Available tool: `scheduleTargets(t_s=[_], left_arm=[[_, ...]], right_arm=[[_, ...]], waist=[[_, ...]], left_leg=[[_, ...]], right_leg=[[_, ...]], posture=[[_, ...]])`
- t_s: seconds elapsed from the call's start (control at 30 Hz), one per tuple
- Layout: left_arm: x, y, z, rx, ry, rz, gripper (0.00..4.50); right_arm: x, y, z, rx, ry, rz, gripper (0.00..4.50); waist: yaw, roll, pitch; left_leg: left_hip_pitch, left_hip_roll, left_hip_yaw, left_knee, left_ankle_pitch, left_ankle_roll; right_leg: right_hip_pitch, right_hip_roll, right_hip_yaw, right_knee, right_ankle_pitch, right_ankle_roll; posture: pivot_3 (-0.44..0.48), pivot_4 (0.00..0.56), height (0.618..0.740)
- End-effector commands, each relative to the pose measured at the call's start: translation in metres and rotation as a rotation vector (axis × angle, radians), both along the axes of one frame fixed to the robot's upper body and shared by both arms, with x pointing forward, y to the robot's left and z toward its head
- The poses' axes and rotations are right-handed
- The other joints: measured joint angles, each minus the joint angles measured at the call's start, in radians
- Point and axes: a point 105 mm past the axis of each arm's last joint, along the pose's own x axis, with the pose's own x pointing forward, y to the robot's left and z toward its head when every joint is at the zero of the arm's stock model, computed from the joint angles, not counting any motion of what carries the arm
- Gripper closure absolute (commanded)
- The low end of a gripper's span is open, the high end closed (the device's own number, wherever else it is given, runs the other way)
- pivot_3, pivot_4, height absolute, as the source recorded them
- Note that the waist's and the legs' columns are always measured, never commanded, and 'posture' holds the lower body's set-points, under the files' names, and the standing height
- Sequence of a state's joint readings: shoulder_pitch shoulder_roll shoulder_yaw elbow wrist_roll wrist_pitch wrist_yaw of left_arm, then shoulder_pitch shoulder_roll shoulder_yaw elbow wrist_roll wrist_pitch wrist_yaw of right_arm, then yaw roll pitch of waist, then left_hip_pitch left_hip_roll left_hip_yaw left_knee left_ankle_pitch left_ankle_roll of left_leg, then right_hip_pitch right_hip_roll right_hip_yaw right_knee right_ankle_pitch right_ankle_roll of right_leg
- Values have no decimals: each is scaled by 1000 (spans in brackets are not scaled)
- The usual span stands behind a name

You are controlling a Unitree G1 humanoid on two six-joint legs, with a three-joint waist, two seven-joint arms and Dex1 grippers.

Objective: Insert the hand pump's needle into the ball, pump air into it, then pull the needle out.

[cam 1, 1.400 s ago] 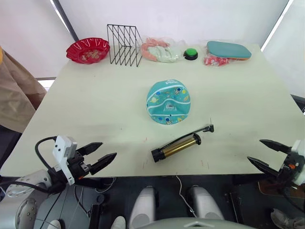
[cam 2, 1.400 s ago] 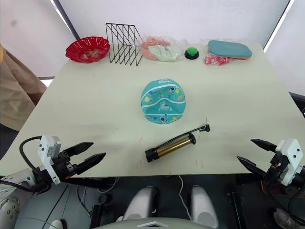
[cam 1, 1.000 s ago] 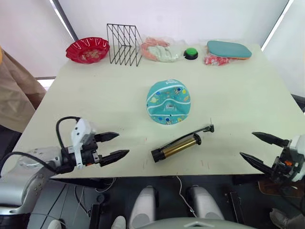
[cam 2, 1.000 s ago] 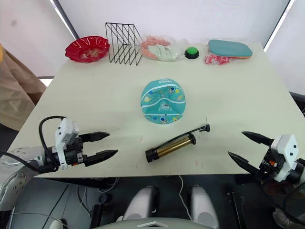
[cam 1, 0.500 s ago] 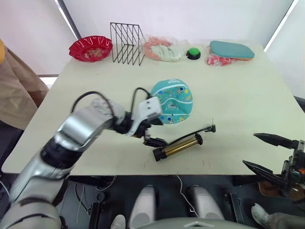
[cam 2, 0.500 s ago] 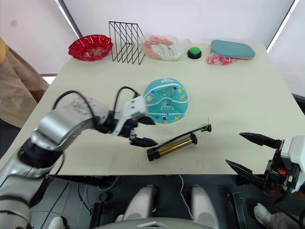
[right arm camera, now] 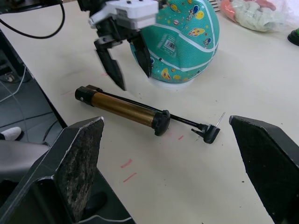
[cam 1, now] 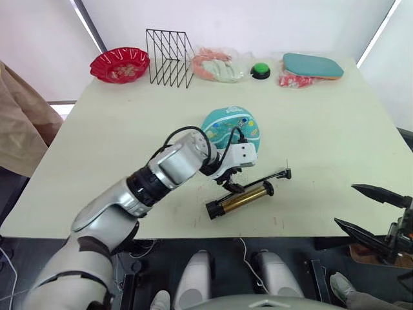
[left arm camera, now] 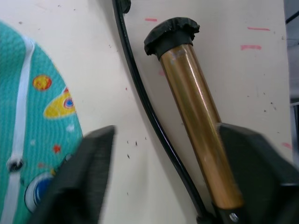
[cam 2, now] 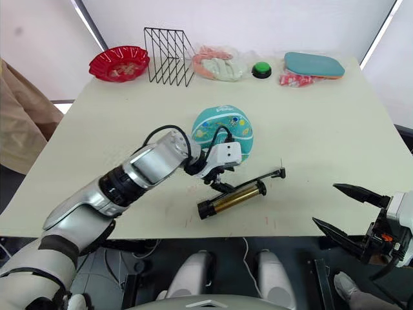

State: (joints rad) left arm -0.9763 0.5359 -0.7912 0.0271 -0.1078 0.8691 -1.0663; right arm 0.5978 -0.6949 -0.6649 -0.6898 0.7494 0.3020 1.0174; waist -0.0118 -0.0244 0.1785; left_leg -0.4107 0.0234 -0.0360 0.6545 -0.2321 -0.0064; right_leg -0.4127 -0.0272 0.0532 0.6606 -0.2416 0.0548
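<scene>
The teal ball with white seams and a barcode label sits mid-table. In front of it lies the hand pump, its gold barrel between black caps, with the thin black hose running alongside. The needle sticks up from the hose's black fitting at the pump's right end. My left gripper is open and points down between the ball and the pump barrel, its fingers astride the hose and barrel. My right gripper hangs open off the table's near right edge, holding nothing.
Along the far edge stand a red bowl, a black wire rack, a bag of pink and white items, a green button, a teal oval case and a red packet. A person's beige clothing shows at the left.
My left arm has swung further right, bringing its open gripper from the ball's left side down over the pump barrel. The right gripper has moved a little and risen.
</scene>
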Motion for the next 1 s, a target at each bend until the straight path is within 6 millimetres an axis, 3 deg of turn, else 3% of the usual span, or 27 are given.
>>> scheduleTargets(t_s=[0.03,0.43,0.97,1.0], left_arm=[[1,-9,3,12,-37,-57,1591],[18,-43,-22,76,-98,-13,1591],[30,-65,-57,130,-67,8,1591],[30,-65,-59,133,-62,9,2098]], right_arm=[[-3,3,4,-12,-31,4,0],[-2,8,0,-3,-30,1,0],[-4,13,-3,2,-19,-7,0],[-4,13,-3,2,-18,-10,0]], waist=[[0,0,0],[0,0,0],[8,2,-1],[11,3,-2]], left_leg=[[0,0,0,0,0,0],[-2,-1,-1,2,0,0],[-4,-1,-2,11,-1,2],[-4,-1,-2,13,-1,2]], right_leg=[[0,0,0,0,0,0],[0,0,0,0,0,0],[2,0,0,1,1,2],[3,0,0,1,1,1]], posture=[[0,150,740],[0,150,740],[0,150,740],[0,150,740]])
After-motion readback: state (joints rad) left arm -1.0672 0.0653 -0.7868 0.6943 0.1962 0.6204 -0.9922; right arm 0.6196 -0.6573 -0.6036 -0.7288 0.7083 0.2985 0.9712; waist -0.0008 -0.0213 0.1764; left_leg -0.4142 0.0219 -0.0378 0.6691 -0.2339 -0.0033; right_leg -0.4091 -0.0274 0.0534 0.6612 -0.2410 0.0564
